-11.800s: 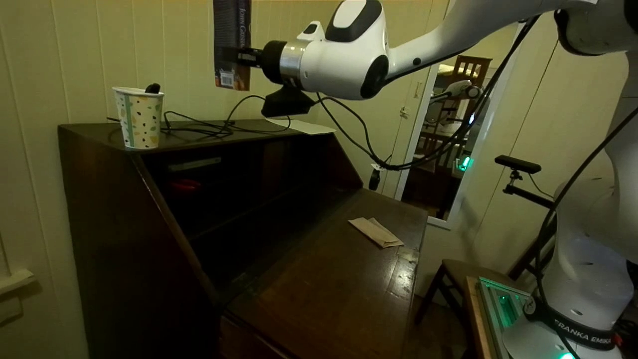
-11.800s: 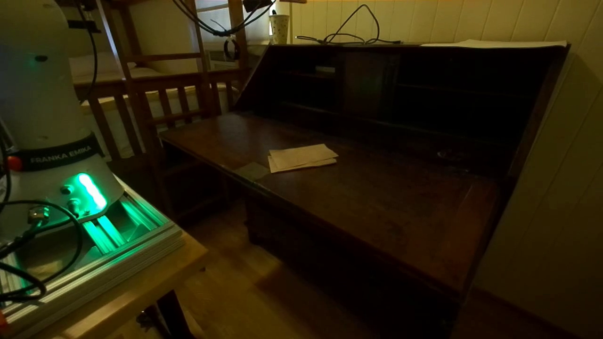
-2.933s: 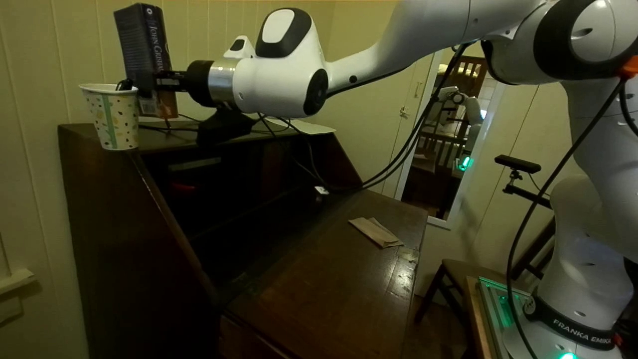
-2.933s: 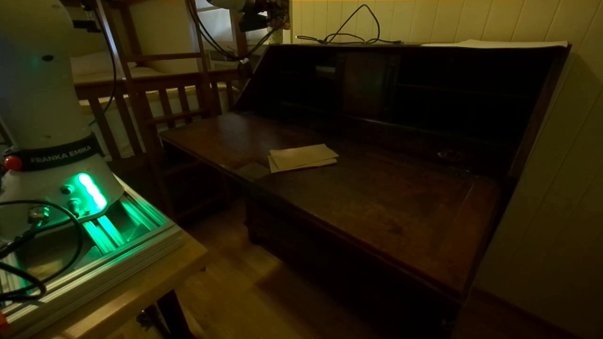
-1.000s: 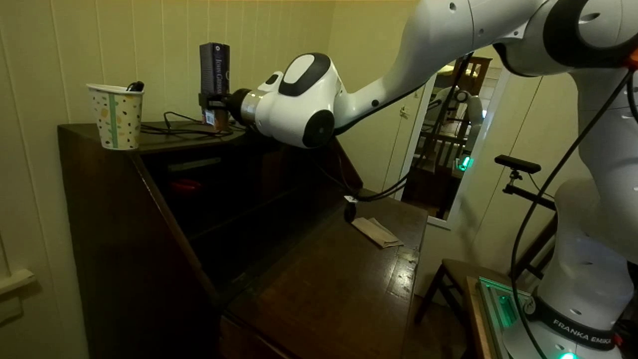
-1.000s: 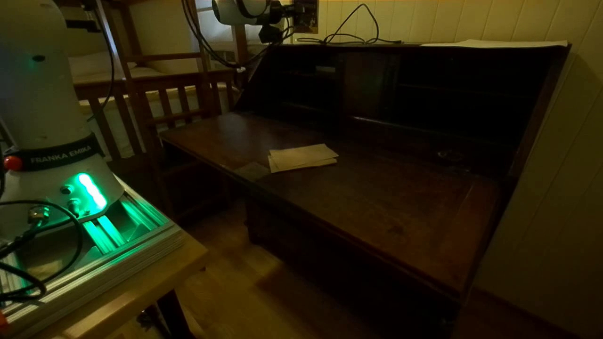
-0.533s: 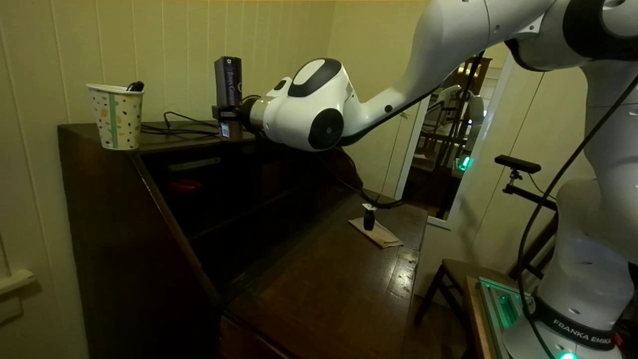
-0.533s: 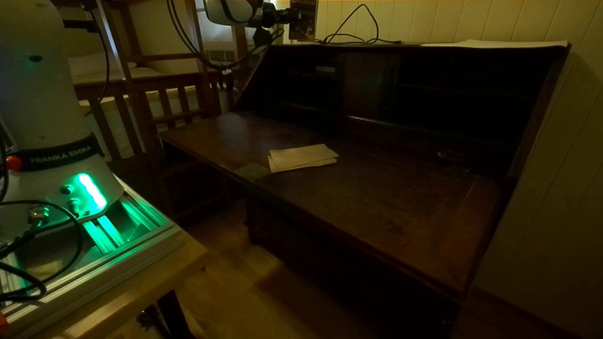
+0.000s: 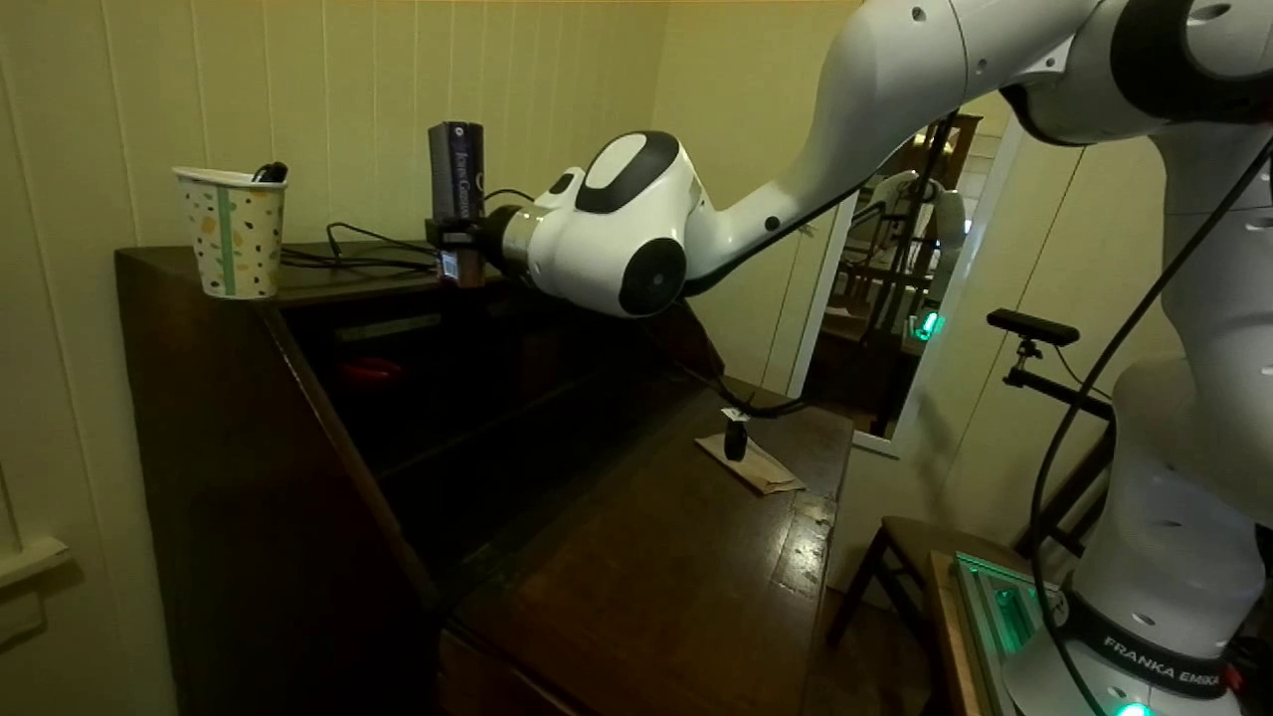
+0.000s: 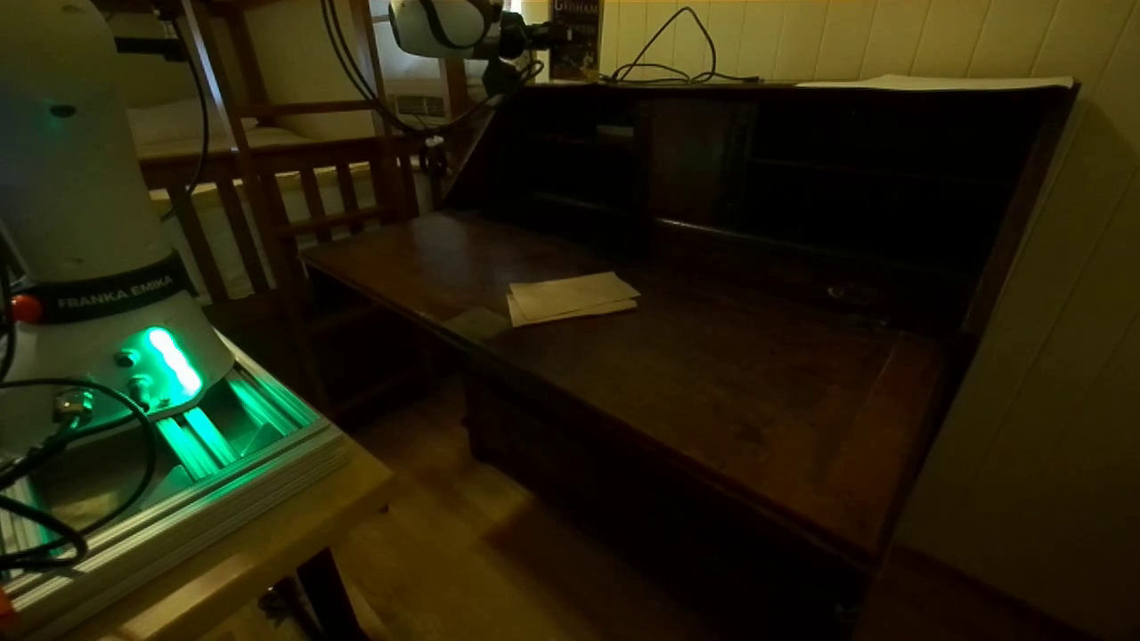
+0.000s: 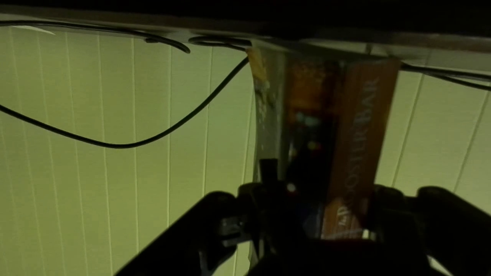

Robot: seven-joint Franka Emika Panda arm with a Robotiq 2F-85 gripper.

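Book point(image 11: 347, 145), its spine reading Rooster Bar, fills the centre of the wrist view, which shows the scene upside down; the gripper point(image 11: 321, 199) is closed around it, one finger against either side. A black cable point(image 11: 119, 146) loops beside it, before pale wall panelling point(image 11: 92, 199).

In an exterior view, the book is held upright near the front edge of the raised top of the counter point(image 9: 636, 597); whether its foot touches the wood cannot be told. A patterned paper cup point(image 9: 231, 239) sits well apart on the same top, and folded brown paper point(image 9: 771, 478) lies lower down.

In an exterior view, the frame cuts off the book's upper part; a white sheet point(image 10: 935, 84) lies far along that top.

Grasping and positioning look done; letting go and backing away appear left.
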